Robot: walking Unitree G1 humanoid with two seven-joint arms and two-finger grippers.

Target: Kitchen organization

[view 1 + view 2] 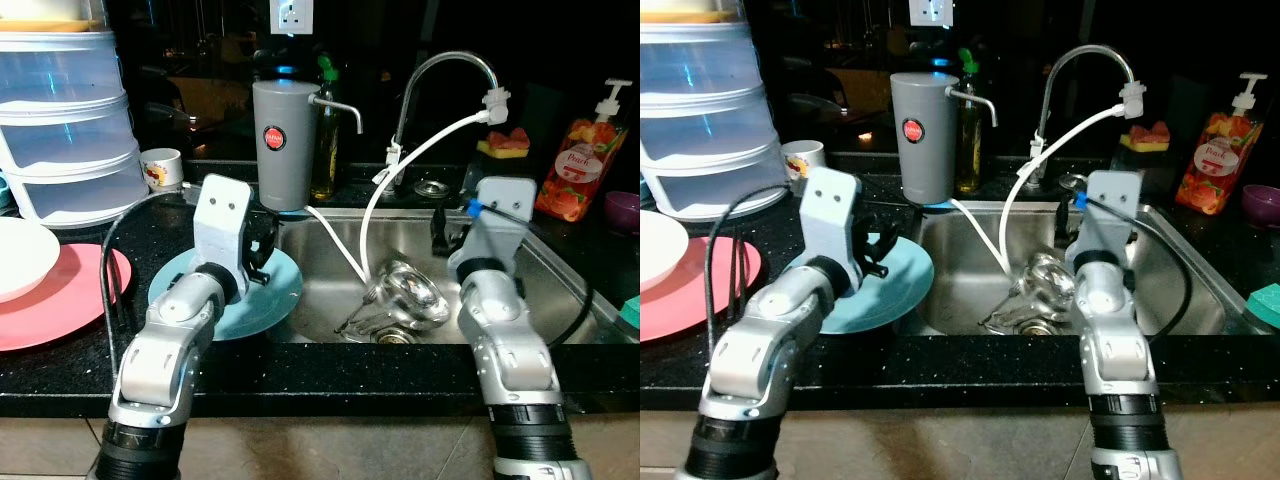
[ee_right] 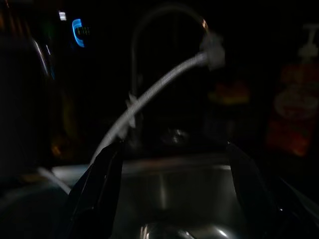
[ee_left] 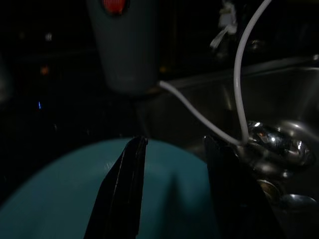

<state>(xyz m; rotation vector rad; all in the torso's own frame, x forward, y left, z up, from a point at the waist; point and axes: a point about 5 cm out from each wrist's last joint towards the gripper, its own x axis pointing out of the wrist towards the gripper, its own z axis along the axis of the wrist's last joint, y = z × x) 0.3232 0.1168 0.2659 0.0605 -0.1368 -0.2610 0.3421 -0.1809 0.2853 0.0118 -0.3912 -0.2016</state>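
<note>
A teal plate [image 1: 283, 288] lies on the black counter just left of the steel sink [image 1: 325, 270]. My left gripper [image 1: 262, 250] hovers low over the plate's right part, and the left wrist view shows it open [image 3: 174, 142] with the teal plate [image 3: 50, 204] under its fingers. A shiny bowl-like vessel [image 1: 408, 296] lies in the sink by the drain. My right gripper [image 1: 440, 236] hangs over the sink's right side, open [image 2: 174, 149] and holding nothing.
A grey water dispenser [image 1: 283, 140], a faucet [image 1: 450, 62] and its white hose [image 1: 420, 155] stand behind the sink. At the left are a pink plate [image 1: 70, 300], a white bowl [image 1: 20, 255], stacked clear containers [image 1: 65, 120] and a mug [image 1: 162, 168]. A soap bottle [image 1: 580, 155] stands at the right.
</note>
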